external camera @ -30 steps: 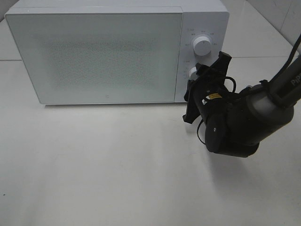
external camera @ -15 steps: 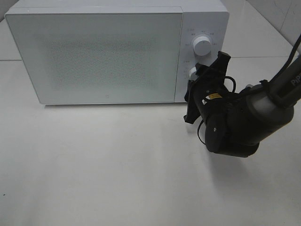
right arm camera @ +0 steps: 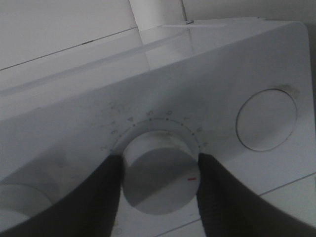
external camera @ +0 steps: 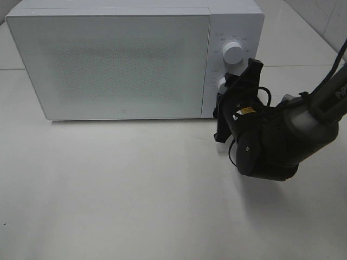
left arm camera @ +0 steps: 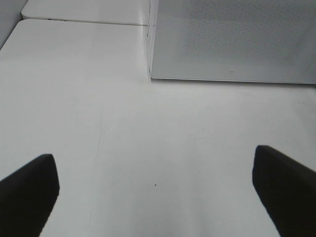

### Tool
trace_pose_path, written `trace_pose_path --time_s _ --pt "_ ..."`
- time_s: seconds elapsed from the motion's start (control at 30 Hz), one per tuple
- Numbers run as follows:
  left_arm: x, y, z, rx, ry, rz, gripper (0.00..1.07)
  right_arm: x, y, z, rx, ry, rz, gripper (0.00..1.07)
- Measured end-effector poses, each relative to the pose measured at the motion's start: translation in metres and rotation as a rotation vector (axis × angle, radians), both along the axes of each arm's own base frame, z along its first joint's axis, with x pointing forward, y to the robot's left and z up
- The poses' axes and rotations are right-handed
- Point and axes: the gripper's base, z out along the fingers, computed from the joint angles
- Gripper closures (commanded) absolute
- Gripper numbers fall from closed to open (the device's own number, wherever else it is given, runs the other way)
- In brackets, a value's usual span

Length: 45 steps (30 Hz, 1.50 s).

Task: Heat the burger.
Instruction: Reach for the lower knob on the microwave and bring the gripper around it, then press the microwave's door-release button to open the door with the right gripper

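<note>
**A:** On the tabletop (external camera: 135, 189), at about twelve o'clock, we see the white microwave (external camera: 238, 21) with its door (external camera: 108, 59) shut.

**B:** Where is the burger? We cannot see it in any view.

**A:** At about two o'clock, our right fingers (right arm camera: 98, 197) squeeze the lower knob (right arm camera: 158, 170), one on each side.

**B:** Our left fingers (left arm camera: 29, 187) are spread wide over the tabletop, and they hold nothing.

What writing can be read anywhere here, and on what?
"Pip", cut off at the picture's edge: black right arm.
Yellow sticker on that arm: too small to read.
Figures around the white round microwave knob: too blurred to read.
</note>
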Motion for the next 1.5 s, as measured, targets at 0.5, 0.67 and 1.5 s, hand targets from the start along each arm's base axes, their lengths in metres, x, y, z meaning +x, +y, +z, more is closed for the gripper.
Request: trace_pose_path --time_s 0.5,0.67,1.5 --pt "0.000 0.000 0.000 0.000 0.000 0.000 0.07 -0.009 -0.004 0.010 -0.123 0.008 0.035 0.31" --pt "0.000 0.000 0.000 0.000 0.000 0.000 0.07 -0.024 -0.009 0.007 -0.180 0.030 0.099 0.31" --pt "0.000 0.000 0.000 0.000 0.000 0.000 0.07 -0.065 -0.039 0.056 -1.269 0.362 0.810 0.31"
